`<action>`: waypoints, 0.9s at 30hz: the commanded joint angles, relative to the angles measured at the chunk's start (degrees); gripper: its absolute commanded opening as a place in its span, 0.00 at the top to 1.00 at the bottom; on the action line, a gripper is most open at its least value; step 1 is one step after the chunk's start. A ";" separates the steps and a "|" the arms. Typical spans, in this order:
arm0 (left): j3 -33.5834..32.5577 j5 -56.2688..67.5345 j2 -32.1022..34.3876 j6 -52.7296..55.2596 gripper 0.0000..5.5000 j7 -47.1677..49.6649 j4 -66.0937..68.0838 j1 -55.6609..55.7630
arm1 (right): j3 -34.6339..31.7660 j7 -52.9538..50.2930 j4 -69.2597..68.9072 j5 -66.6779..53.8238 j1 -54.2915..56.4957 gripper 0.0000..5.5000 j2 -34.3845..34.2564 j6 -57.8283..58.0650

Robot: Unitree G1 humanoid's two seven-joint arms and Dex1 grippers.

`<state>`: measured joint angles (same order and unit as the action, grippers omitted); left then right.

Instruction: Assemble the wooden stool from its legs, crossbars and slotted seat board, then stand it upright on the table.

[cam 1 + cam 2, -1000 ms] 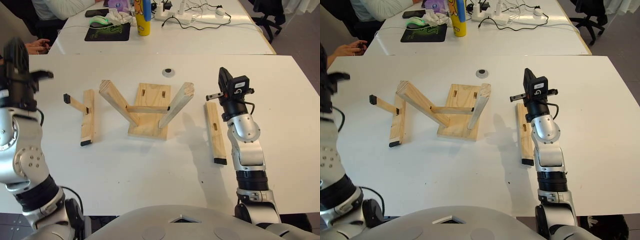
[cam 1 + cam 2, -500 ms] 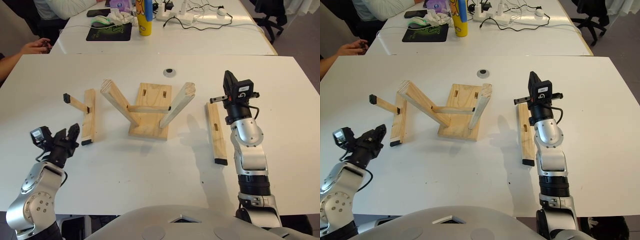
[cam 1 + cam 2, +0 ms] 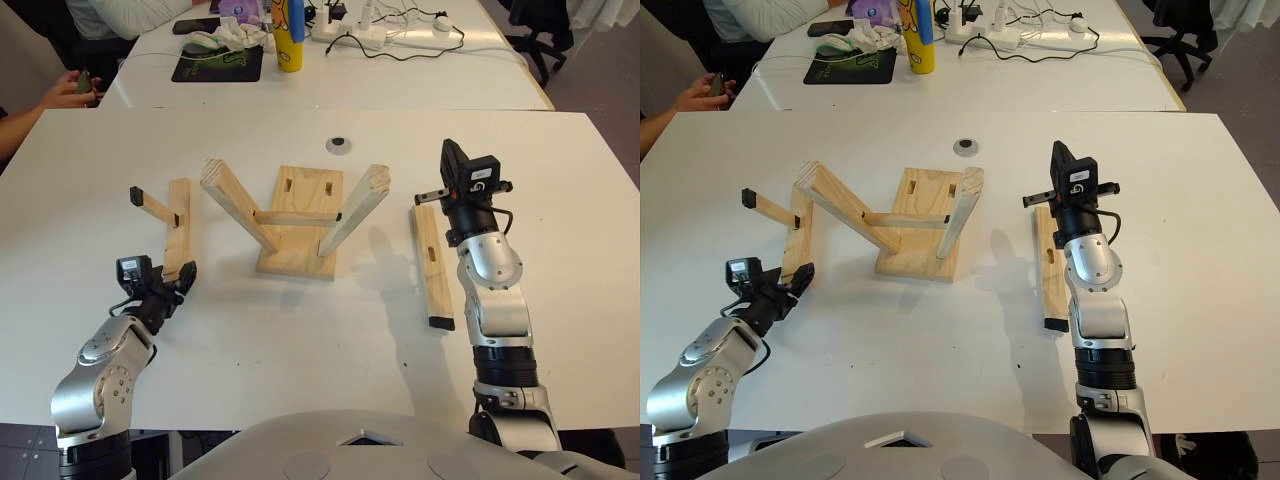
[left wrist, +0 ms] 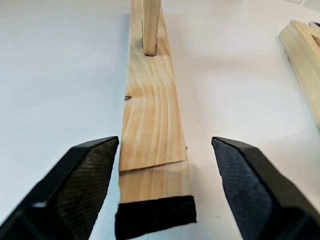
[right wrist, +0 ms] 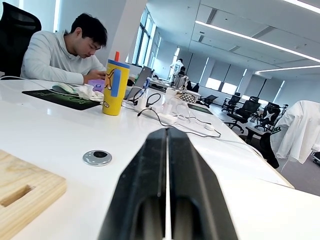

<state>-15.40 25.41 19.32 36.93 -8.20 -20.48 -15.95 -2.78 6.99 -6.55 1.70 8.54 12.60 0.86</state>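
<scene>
Our left claw [image 4: 164, 141] is spread wide open, low over the table [image 3: 300, 340] in its left half, toward the front edge. Its two fingers [image 4: 85, 175] sit on either side of the black-capped near end of a loose leg [image 3: 177, 232], and we see a gap between each finger and the wood. That leg lies flat, running front to back. A short crossbar [image 3: 152, 206] is plugged into its top face and stands up from it.

Around the middle of the table the slotted seat board [image 3: 305, 198] lies flat, with two open slots showing near its far edge. Two angled legs [image 3: 235, 203] rise from it, splaying out to left and right, and a second crossbar [image 3: 295, 216] joins them. Beyond the board, toward the back edge, a small round grommet [image 3: 339, 146] sits in the tabletop.

To the right of the board a last leg [image 3: 432, 265] lies flat on its own, with its black cap toward the front edge. Our right claw [image 5: 167, 132] is closed on nothing, its fingers pressed together, and is raised over that leg's far end.
</scene>
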 commanded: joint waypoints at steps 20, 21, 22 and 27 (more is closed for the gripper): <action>-11.33 1.29 -0.18 -3.95 0.63 5.61 -3.58 16.07 | 12.08 31.11 3.23 -8.25 7.86 1.00 7.97 11.64; -12.09 1.83 0.42 -3.39 0.63 6.12 -3.92 17.72 | 13.11 31.86 2.02 -8.94 7.67 1.00 7.34 12.26; -12.50 2.16 0.99 -2.86 0.63 6.40 -4.17 19.14 | 13.97 32.85 0.62 -9.81 7.30 1.00 7.00 13.08; -14.98 3.64 3.91 -0.95 0.63 7.40 -4.53 25.04 | 17.82 41.52 -9.18 -15.68 3.71 1.00 10.77 18.63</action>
<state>-28.86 28.24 21.10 35.24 -1.39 -24.27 5.94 13.32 43.80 -10.79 -10.33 14.09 20.67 16.40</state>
